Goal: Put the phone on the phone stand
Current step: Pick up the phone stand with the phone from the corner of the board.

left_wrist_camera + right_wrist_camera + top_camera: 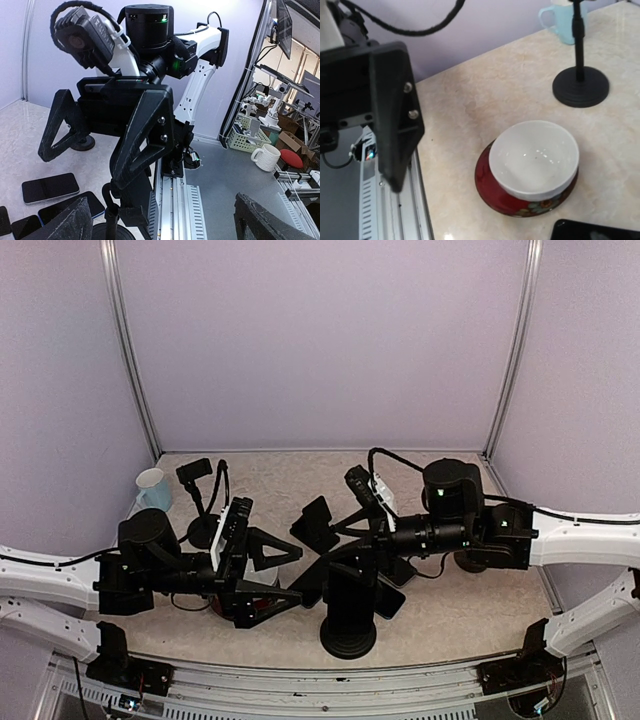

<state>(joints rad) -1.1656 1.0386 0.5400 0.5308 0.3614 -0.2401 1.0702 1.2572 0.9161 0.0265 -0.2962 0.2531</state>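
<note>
Left pincer: its two fingers stand at the bottom corners of its own wrist view, spread wide; nothing is between them
Right pincer: faces the left one across the middle of the bench; fingers splayed far apart; empty, as its own view runs unblocked down to the bowl
Phone stand: round foot near the front edge, between the two pincers; a dark upright panel rises from it
Phone: cannot tell for certain; the panel may be the phone seated on the stand, or only the stand's own plate
Loose phones: flat on the bench, just beside the stand's foot
Second stand: well to the left, near the pale blue cup; bare on top
Step in hand: reads as the release at the stand, judged from both pincers open and empty close around it
Next move: draw both arms straight back, clear of the stand, without nudging it; if the panel proves to be bare plate, go down for a loose phone instead
</note>
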